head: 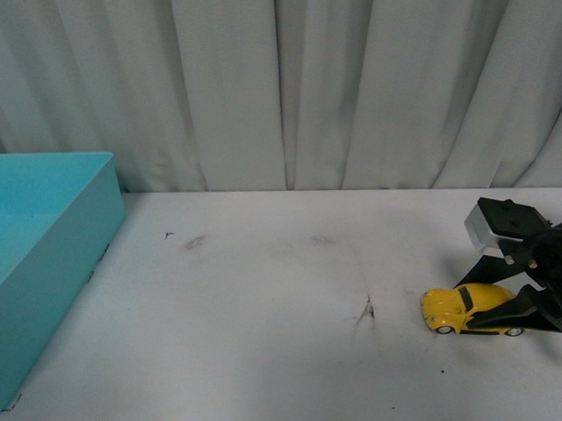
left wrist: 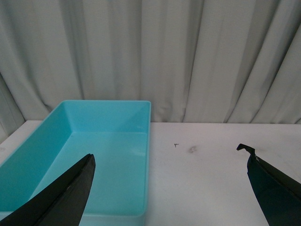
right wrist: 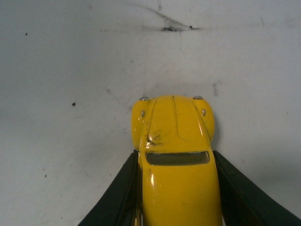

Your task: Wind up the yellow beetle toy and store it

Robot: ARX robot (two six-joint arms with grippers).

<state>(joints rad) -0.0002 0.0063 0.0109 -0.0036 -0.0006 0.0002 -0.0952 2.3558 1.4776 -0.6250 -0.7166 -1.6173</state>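
Right hand (right wrist: 176, 188): black fingers (right wrist: 120, 193) pressed against both flanks of the small glossy yellow beetle-shaped toy car (head: 467, 308), pinching it behind the windscreen. In the front view its wheels seemed to sit on the scuffed white counter (head: 284, 293). We placed it at the right side, about midway down the visible counter, nose towards the left.

Left hand (left wrist: 165, 153): fingers spread wide and holding nothing, above the near end of the open turquoise plastic bin (left wrist: 28, 162). The bin stood at the counter's left edge, well apart from the car.

Handling, as we judged it:
- Light and rigid, so a firm squeeze should do no harm.
- Glossy paint and a rounded shell make it slippery. Pads set high on the roof curve would likely slide off.
- The best hold looked low on the door panels between the wheels, as taken here. That keeps the wheels free to roll for winding.
- We noted dark scuffs on the bonnet.
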